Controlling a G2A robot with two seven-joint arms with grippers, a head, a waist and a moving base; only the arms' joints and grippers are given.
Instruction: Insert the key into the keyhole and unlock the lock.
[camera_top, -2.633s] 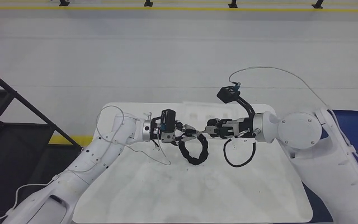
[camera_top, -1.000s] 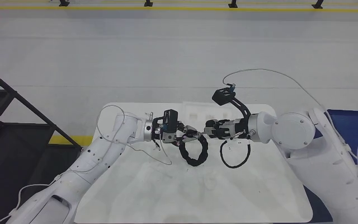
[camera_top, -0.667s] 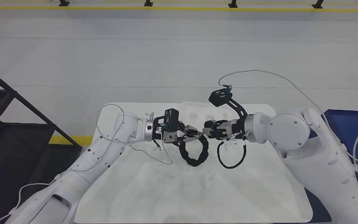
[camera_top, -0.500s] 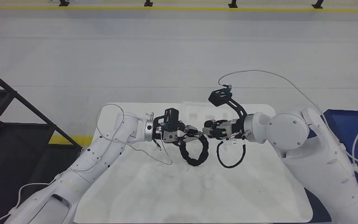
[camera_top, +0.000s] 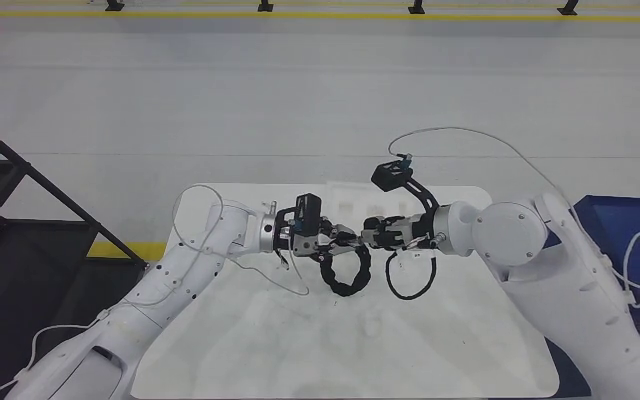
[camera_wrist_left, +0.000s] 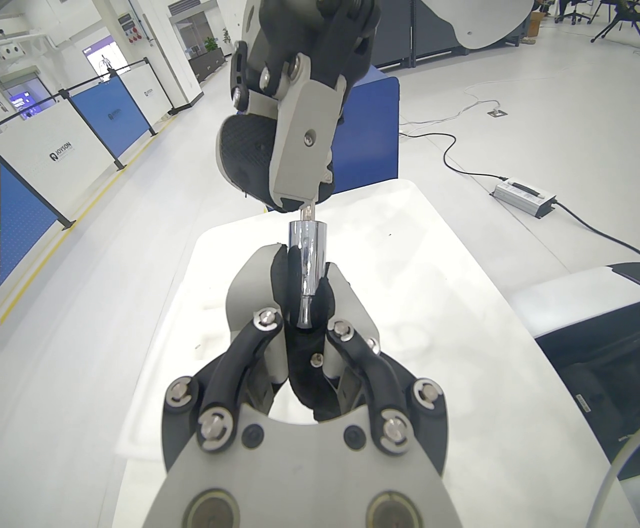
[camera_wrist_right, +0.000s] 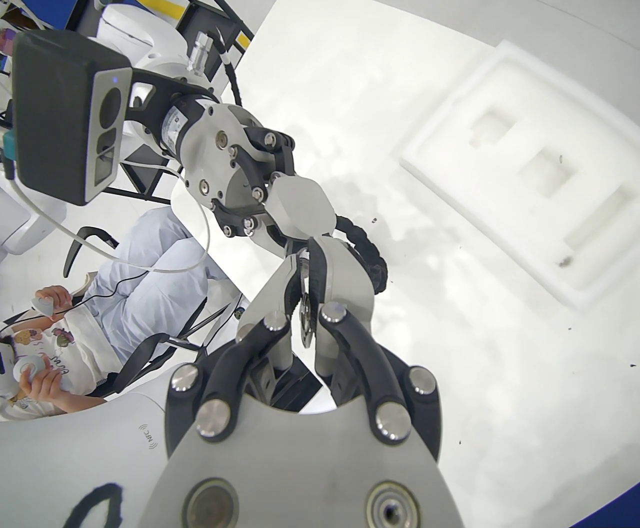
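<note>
Left gripper (camera_wrist_left: 301, 280) clamped on chrome cylinder (camera_wrist_left: 307, 245) of black cable lock (camera_top: 345, 277); right gripper (camera_wrist_right: 306, 265) pinches silver key (camera_wrist_right: 305, 320) (tip at cylinder's end), above white bench (camera_top: 300, 340) near far edge.

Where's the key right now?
The key is pinched in the right gripper over the middle of the table, its blade at the end of the chrome lock cylinder held by the left gripper.
</note>
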